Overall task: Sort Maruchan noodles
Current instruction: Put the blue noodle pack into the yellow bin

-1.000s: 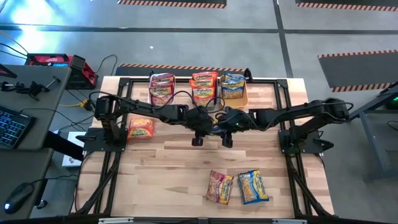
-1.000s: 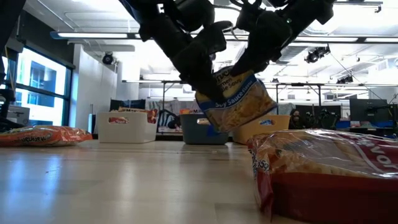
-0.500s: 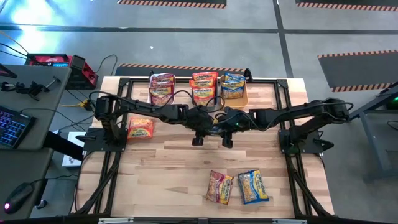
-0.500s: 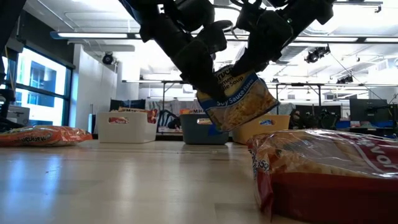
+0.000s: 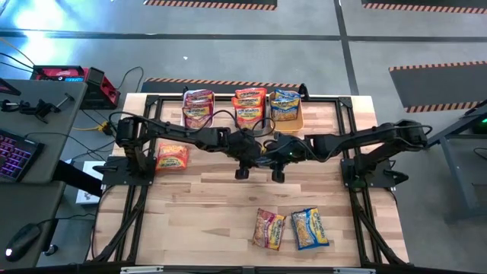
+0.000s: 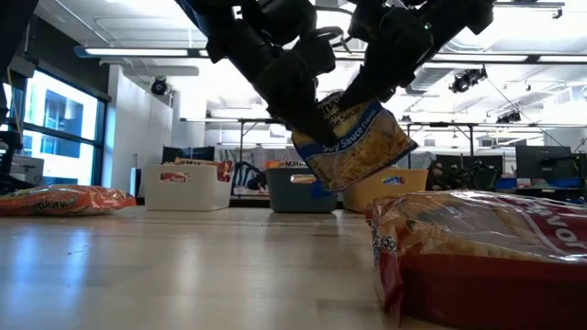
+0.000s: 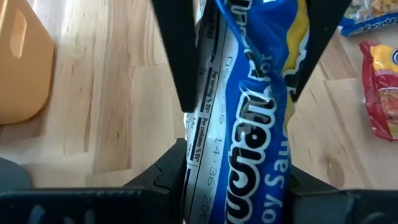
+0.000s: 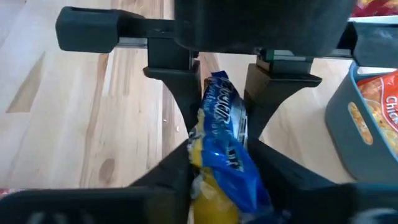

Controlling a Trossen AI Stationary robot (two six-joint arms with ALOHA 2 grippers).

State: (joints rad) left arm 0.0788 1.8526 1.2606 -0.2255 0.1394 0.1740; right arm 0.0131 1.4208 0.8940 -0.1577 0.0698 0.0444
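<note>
A blue-and-yellow noodle packet [image 6: 353, 147] hangs over the middle of the table between both grippers. My left gripper [image 6: 315, 128] comes in from the table's left and is shut on it. My right gripper [image 6: 359, 92] comes in from the right and is shut on it too. The left wrist view shows the packet [image 7: 249, 112] running away from my left gripper [image 7: 239, 180]. The right wrist view shows the packet [image 8: 221, 149] crumpled in my right gripper [image 8: 221, 171]. In the high view the arms hide it. My left gripper pinches the packet's lower left end [image 7: 205, 155] between its two fingers, slanting down from the table's left. The packet is lifted clear of the table and tilted. My right gripper pinches the packet's upper end [image 8: 214, 140] between its two fingers, slanting down from the table's right. The plastic is crumpled there.
At the far edge stand a white bin [image 5: 198, 106], a teal bin [image 5: 249, 105] and an orange bin [image 5: 287, 104], each with packets. An orange packet [image 5: 172, 157] lies at the left. A pink packet [image 5: 268, 228] and a blue one [image 5: 310, 227] lie near the front.
The held packet has tipped a little in the low view: its right corner stands higher than before, and its lower left end has stayed put. Both arms have kept their places.
</note>
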